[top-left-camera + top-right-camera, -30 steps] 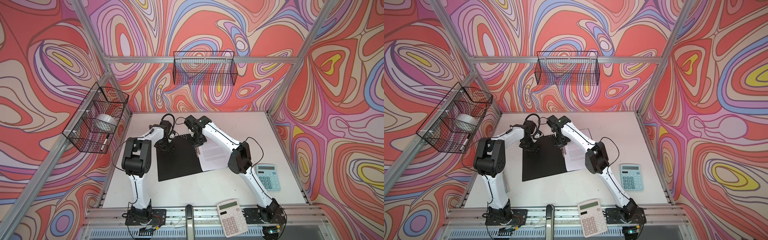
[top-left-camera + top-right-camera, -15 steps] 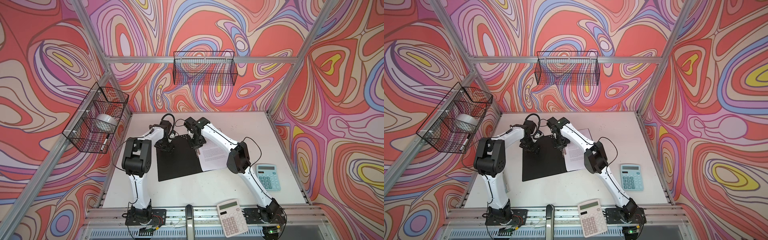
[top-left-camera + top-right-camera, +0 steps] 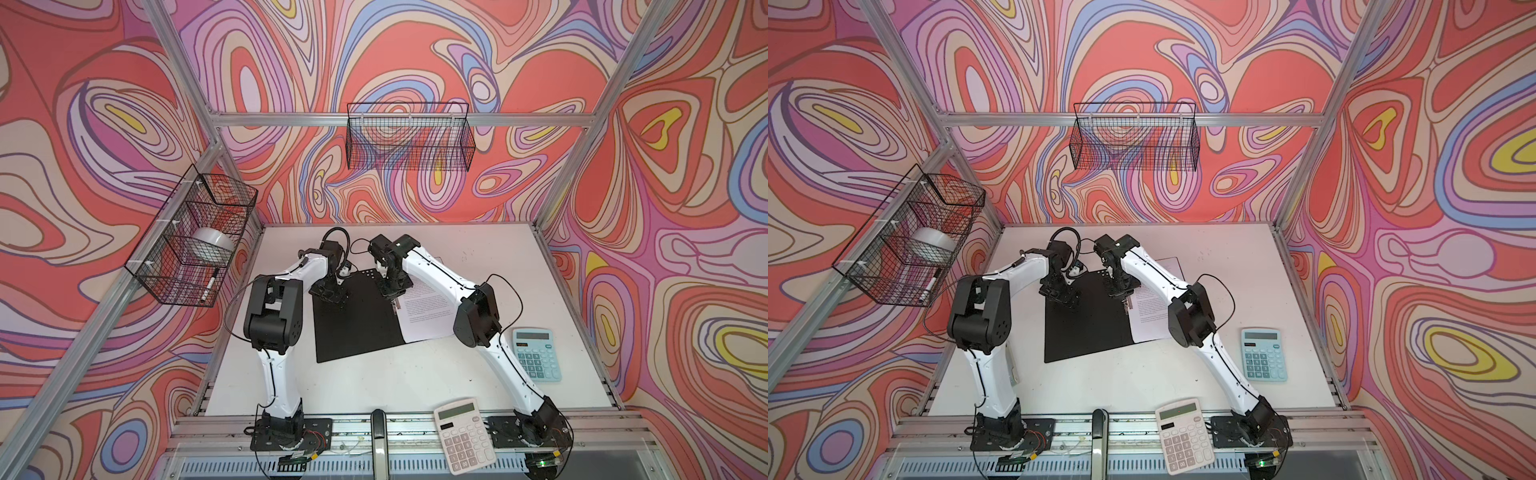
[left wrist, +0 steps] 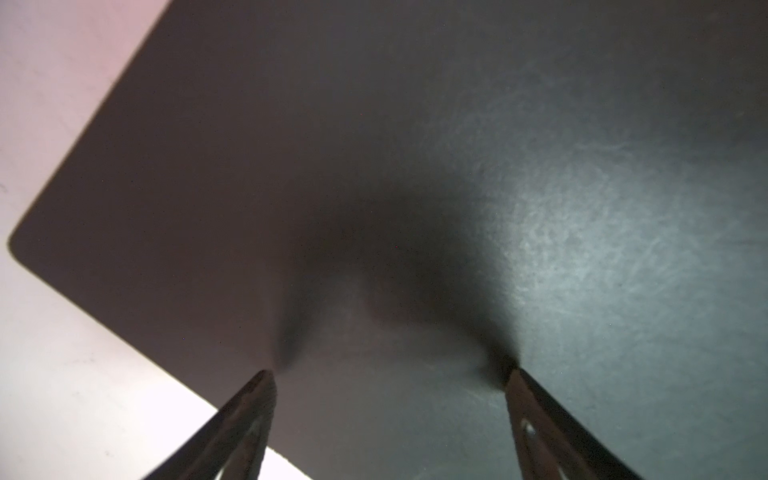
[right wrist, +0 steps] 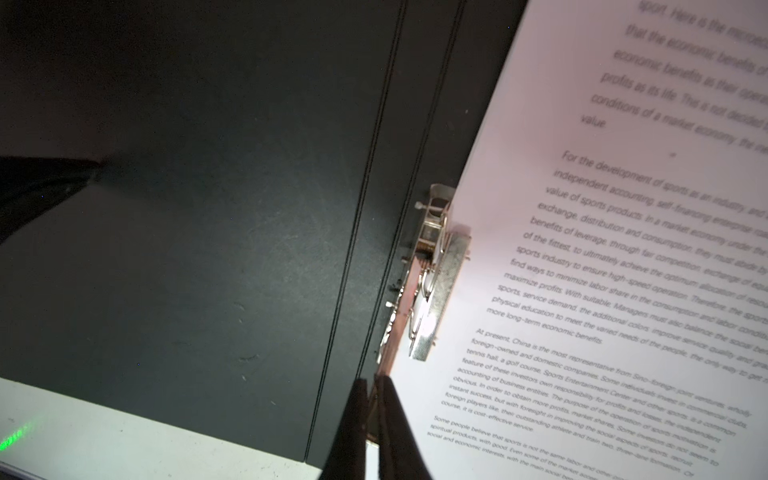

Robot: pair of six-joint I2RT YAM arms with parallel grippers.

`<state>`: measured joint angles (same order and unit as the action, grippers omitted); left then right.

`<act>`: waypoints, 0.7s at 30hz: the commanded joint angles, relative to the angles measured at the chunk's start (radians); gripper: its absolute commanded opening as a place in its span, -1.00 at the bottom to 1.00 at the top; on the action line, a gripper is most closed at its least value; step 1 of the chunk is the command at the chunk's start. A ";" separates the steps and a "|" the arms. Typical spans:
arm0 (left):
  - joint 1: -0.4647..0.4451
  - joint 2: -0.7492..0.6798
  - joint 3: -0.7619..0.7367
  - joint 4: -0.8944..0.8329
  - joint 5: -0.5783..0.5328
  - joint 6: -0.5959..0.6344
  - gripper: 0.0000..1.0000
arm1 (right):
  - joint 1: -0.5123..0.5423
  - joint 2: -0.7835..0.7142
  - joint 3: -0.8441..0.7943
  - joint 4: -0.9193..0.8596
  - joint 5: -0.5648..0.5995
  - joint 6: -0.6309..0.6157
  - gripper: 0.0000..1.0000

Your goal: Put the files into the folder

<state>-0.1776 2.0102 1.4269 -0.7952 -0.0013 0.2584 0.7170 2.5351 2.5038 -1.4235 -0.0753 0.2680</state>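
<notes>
Two arms are working over an open folder (image 3: 357, 324) that is lying flat, black inside upward, near the middle of the white bench (image 3: 374, 382). The files (image 3: 424, 316), white sheets of dense printed text, are lying on the folder's right half, and the flat plate of the metal clip (image 5: 436, 282) is lying over their edge beside the spine. The left pincer (image 4: 390, 374) is standing wide, with both fingertips (image 4: 266, 376) touching the bare black left cover near one of its corners and nothing between them. The right pincer (image 5: 372, 384) is standing narrow, its tips almost meeting, at the spine just beside one end of the clip; whether it is nipping anything there cannot be told. A blue calculator (image 3: 534, 353) is lying near the bench's right edge and a white calculator (image 3: 465, 436) is lying on the front rail, both well apart from the folder.
</notes>
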 commanded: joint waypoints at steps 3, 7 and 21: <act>-0.002 0.046 -0.005 0.013 -0.019 0.013 0.75 | 0.002 0.035 -0.008 -0.064 -0.007 -0.020 -0.86; -0.002 0.047 -0.006 0.013 -0.022 0.015 0.75 | 0.002 0.046 -0.006 -0.074 -0.011 -0.026 -0.86; -0.002 0.051 -0.010 0.014 -0.019 0.013 0.75 | 0.003 0.064 -0.031 -0.089 0.002 -0.036 -0.87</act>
<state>-0.1776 2.0113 1.4269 -0.7952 -0.0013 0.2584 0.7170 2.5511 2.5015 -1.4445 -0.0906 0.2424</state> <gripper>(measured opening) 0.874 0.064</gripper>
